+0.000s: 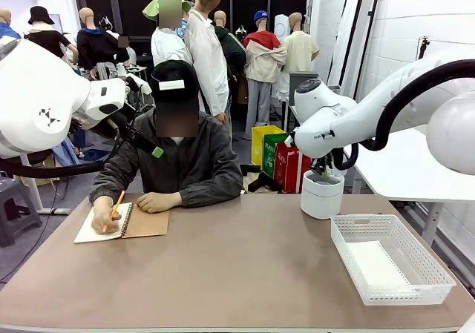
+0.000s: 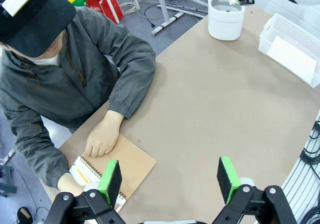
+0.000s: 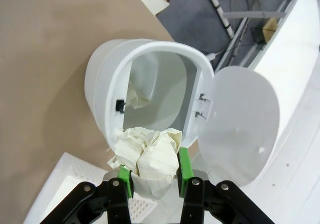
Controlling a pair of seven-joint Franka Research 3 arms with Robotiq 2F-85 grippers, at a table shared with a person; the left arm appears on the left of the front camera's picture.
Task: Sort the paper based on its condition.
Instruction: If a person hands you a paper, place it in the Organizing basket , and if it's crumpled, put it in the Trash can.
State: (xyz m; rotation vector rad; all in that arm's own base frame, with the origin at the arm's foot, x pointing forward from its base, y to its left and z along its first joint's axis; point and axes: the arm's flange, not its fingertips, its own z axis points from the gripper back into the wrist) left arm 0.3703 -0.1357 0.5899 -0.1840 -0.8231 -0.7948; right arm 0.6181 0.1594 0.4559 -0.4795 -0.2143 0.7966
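A crumpled wad of white paper (image 3: 147, 156) sits clamped between the green pads of my right gripper (image 3: 153, 168). It hangs just above the mouth of a white bin (image 3: 107, 79), whose lid (image 3: 240, 129) is swung open. A further crumpled scrap (image 3: 136, 100) lies inside the bin. In the front view the right gripper (image 1: 324, 170) dips into the bin's top (image 1: 321, 196). A flat sheet of paper (image 1: 375, 264) lies in the white basket (image 1: 415, 288). My left gripper (image 2: 170, 176) is open and empty, high above the table near the person's notebook (image 2: 135, 164).
A person sits at the far side and writes in a spiral notebook (image 1: 141, 223) with an orange pencil (image 1: 117, 203), one hand (image 2: 102, 139) resting on the brown cover. The basket (image 2: 295, 32) stands at the table's right edge, with the bin (image 2: 226, 19) behind it.
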